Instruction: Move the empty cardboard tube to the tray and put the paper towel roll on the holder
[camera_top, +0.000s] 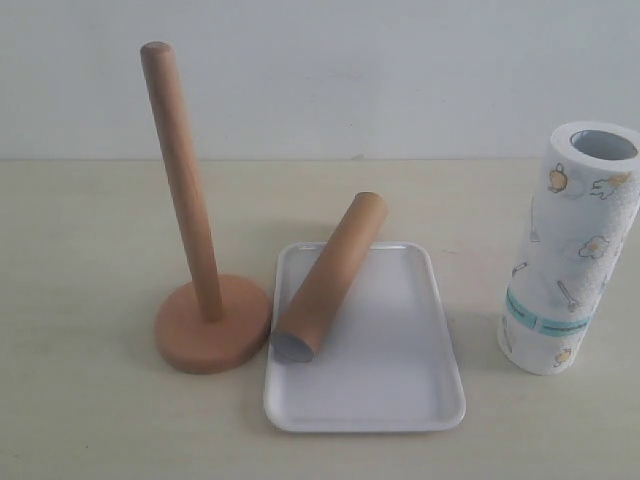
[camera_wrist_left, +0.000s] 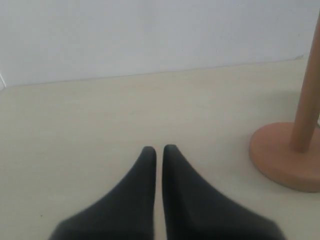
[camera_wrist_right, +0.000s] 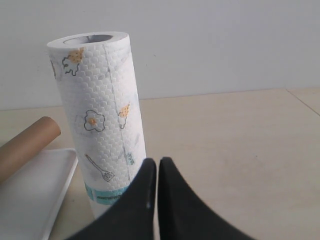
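Note:
The brown cardboard tube (camera_top: 330, 275) lies slantwise on the white tray (camera_top: 400, 370), its grey open end toward the front and its far end over the tray's back rim. The wooden holder (camera_top: 205, 320) stands bare to the tray's left, rod upright. The printed paper towel roll (camera_top: 570, 250) stands upright on the table at the right. Neither gripper shows in the exterior view. My left gripper (camera_wrist_left: 159, 149) is shut and empty, with the holder's base (camera_wrist_left: 285, 162) off to one side. My right gripper (camera_wrist_right: 157, 161) is shut and empty, close to the roll (camera_wrist_right: 97, 115); the tube (camera_wrist_right: 25, 145) and tray (camera_wrist_right: 30, 195) lie beyond.
A pale wooden tabletop (camera_top: 80, 230) runs back to a plain white wall (camera_top: 350, 70). Nothing else stands on it.

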